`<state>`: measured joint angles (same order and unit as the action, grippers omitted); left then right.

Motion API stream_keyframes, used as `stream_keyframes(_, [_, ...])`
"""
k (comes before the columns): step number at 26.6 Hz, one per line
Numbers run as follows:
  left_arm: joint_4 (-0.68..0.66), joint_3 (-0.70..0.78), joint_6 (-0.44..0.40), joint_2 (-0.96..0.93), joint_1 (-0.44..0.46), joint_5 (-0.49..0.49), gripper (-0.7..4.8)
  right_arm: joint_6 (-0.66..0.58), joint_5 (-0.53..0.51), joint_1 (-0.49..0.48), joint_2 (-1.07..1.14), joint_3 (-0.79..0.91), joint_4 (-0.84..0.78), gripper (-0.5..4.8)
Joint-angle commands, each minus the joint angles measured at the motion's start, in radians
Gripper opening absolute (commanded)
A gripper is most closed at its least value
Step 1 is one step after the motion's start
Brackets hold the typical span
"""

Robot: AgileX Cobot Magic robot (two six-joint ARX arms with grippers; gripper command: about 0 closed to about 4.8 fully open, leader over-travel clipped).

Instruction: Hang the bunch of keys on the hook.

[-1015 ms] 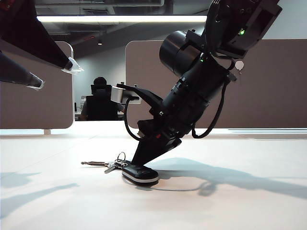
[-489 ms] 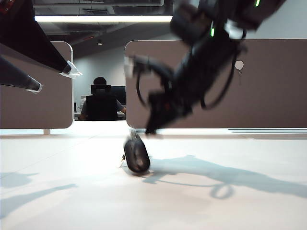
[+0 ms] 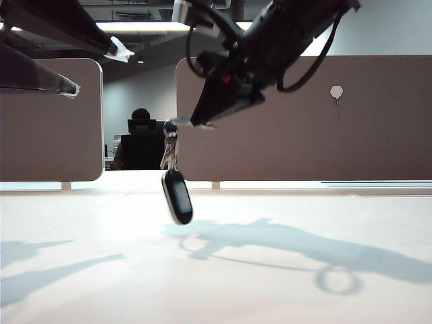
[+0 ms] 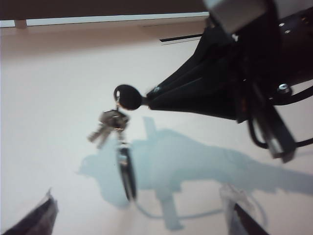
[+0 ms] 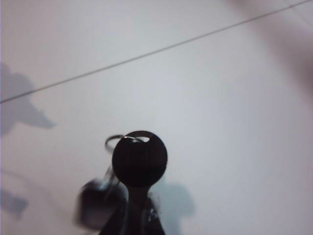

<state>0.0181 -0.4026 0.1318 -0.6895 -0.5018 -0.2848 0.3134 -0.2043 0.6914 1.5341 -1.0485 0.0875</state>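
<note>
Fingers of the right gripper (image 3: 196, 123) are pinched shut on a black round-headed key of the keys (image 3: 172, 169), which hang in the air above the table (image 3: 283, 290), the fob lowest and tilted as if swinging. The left gripper (image 3: 98, 67) is high at the left of the exterior view, fingers spread wide and holding nothing, well apart from the bunch.

Carrying is the step in hand. The hook (image 3: 336, 92) sits on the brown panel (image 3: 385, 121), far to the right of the bunch and higher than the ring. To do this well, the right arm should probably travel slowly so the fob stops swinging, raise the ring above the peg, then bring an open loop of the ring over it before releasing. The pinch is on one key's neck only, so a jerk could twist the bunch in the grip.

The exterior view alone shows the hook and the gap to it. The left wrist view shows the right gripper (image 4: 146, 100) from the side, the black key head at its tip and the keys (image 4: 115, 120) fanned below. The right wrist view shows the key head (image 5: 139, 157) face on, with a bit of ring beside it; the hook is out of that view.
</note>
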Motion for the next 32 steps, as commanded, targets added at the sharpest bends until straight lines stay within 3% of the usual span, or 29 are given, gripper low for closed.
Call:
stream_keyframes(1, [0.011,-0.007,0.007,-0.021,-0.001,-0.005,4.79,-0.007,-0.026,0.013,-0.034,-0.003,-0.016,-0.06])
stream_keyframes(14, [0.076,-0.007,-0.058,-0.103,-0.001,0.0,4.79,-0.033,-0.027,0.133,-0.119,-0.003,-0.009,-0.06])
stream_keyframes(20, [0.084,-0.007,-0.162,-0.103,-0.001,0.014,4.79,-0.056,-0.04,0.179,-0.129,-0.003,-0.008,-0.06])
stream_keyframes(27, [0.068,-0.007,-0.158,-0.106,-0.001,0.011,4.79,-0.056,-0.045,0.204,-0.132,-0.003,-0.01,-0.06])
stream_keyframes(28, [0.066,-0.007,-0.158,-0.107,-0.001,0.011,4.53,-0.056,-0.045,0.204,-0.135,-0.003,-0.009,-0.06])
stream_keyframes(30, [0.066,-0.007,-0.158,-0.107,-0.001,0.006,3.08,-0.056,-0.046,0.208,-0.14,-0.003,-0.01,-0.06])
stream_keyframes(32, [0.066,-0.007,-0.158,-0.107,-0.001,-0.008,2.06,-0.056,-0.046,0.211,-0.147,-0.003,-0.011,-0.06])
